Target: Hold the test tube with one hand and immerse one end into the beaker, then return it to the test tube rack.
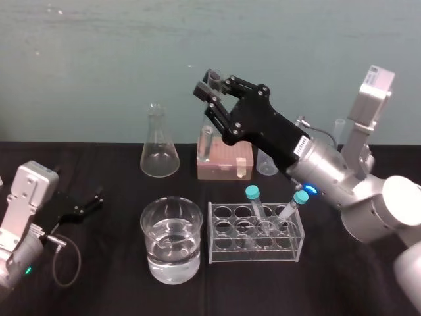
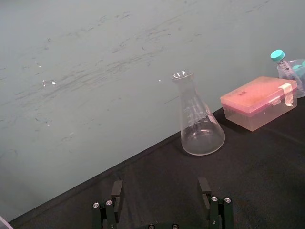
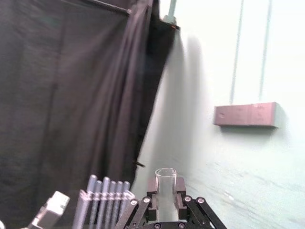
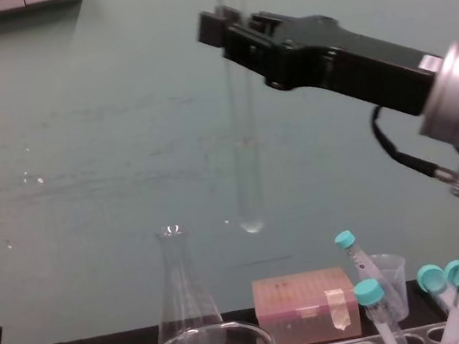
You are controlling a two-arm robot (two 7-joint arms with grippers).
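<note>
Plainly the main hazard is the descent. The test tube hangs upright in the upper centre of the chest view, well above the bench, and is pinched near its open lip by the closed jaws of the right gripper. Glass held by so short a length could slip or swing if the arm moves sharply. The tube also seems to hang right of the middle of the beaker, which sits at the lower centre-left of the head view. In that view the tube's rounded end shows further up the frame, in front of the pink box. Lowered off line, the tip would likely strike the beaker's thin rim.

The return looks just as delicate. The test tube rack, just right of the beaker, has narrow holes, and two teal-capped tubes lean out of its back rows where they could be knocked.

The beaker holds clear liquid partway up its wall. The flask, up and left of the beaker, looks empty, but the test tube holds clear liquid in its lower part. The rack's front holes stand free.

The left gripper is held above the bench at the lower left of the head view, jaws apart and holding nothing.
</note>
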